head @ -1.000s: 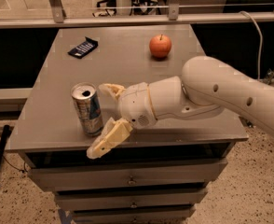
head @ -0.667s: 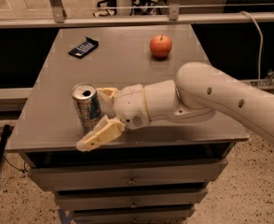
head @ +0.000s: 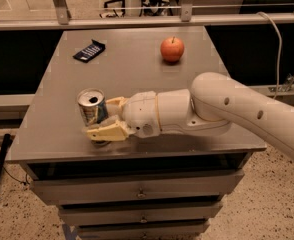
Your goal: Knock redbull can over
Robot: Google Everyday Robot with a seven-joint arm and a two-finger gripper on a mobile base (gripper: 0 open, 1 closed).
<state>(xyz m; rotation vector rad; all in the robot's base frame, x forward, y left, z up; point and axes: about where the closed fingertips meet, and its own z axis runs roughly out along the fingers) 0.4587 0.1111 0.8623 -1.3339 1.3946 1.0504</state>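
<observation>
The slim, tall silver-and-blue metal drink can (head: 91, 109) stands near the front left of the flat grey table top (head: 137, 69). It is up on its end, not lying down. Its round silver top faces up, and there is a dark hole in it. The pale yellow two-finger gripper (head: 99, 118) is right at the can, with its fingers closing. One finger is by the can's right side, and the other lies in front of the can's bottom and hides it
</observation>
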